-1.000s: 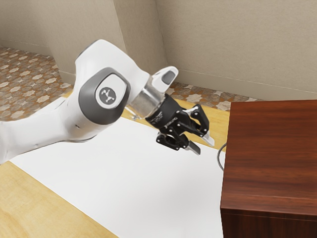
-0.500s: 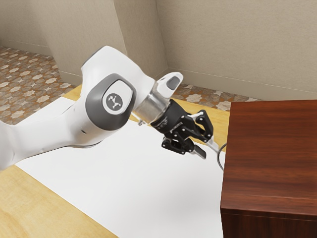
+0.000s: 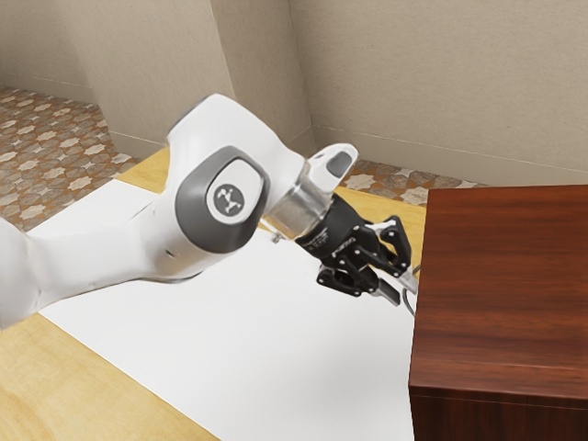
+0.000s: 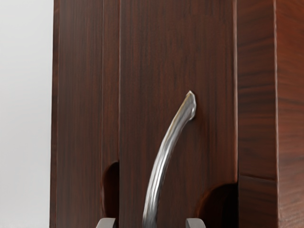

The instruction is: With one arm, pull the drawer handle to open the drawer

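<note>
A dark wooden cabinet (image 3: 505, 276) stands on the table at the exterior view's right. Its curved metal handle (image 3: 410, 296) sticks out from the face turned toward my arm. My black gripper (image 3: 401, 284) is right at that handle, open. In the wrist view the drawer front (image 4: 199, 71) is close ahead and the drawer looks shut. The silver handle (image 4: 166, 161) arcs down between my two grey fingertips (image 4: 105, 222), with a gap on either side of it.
A white mat (image 3: 230, 340) covers the wooden table (image 3: 55, 395) under my arm. Beige walls (image 3: 441, 73) rise behind, and a patterned floor (image 3: 46, 138) lies beyond the table.
My arm has reached toward the exterior view's right and slightly down. The gripper went from well short of the cabinet to straddling its handle. The cabinet has stayed put.
</note>
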